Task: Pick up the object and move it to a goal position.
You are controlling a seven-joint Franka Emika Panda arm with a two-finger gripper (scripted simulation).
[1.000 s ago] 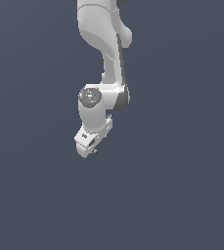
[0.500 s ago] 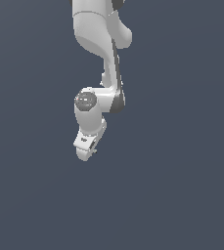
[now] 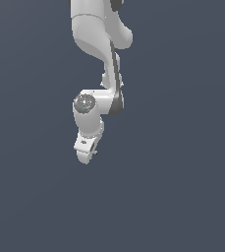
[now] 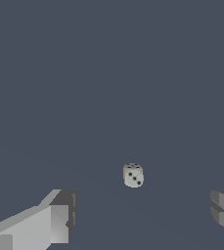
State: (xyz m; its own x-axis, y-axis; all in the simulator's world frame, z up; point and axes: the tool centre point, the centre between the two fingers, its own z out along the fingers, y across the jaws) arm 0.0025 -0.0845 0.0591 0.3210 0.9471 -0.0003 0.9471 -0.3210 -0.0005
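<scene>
Object: a small pale die [image 4: 133, 175] with rounded corners and dark pips, seen clearly only in the wrist view; it lies on the plain slate-grey bench [image 4: 108, 73].
Object against the claw: the die lies in the gap between the two fingertips and a little ahead of them, nearer the middle than either tip, touching neither.
Claw: the claw [image 4: 143, 219] is spread wide, its two fingertips well apart with nothing clamped between them; one pale grey fingertip [image 4: 55, 222] shows at one lower corner of the wrist picture, the other, darker and ribbed, at the opposite edge.
Claw in the exterior view: the claw [image 3: 87, 155] sits just left of the middle of the frame, pointing downward and slightly tilted; its fingers are too small here to tell apart.
Arm: the white arm [image 3: 99, 59] comes down from the upper middle of the exterior frame, bends at a dark-capped joint, and ends in the claw.
Object in the exterior view: a tiny speck just right of the claw's tip.
Bench: uniform dark blue-grey, filling both frames.
</scene>
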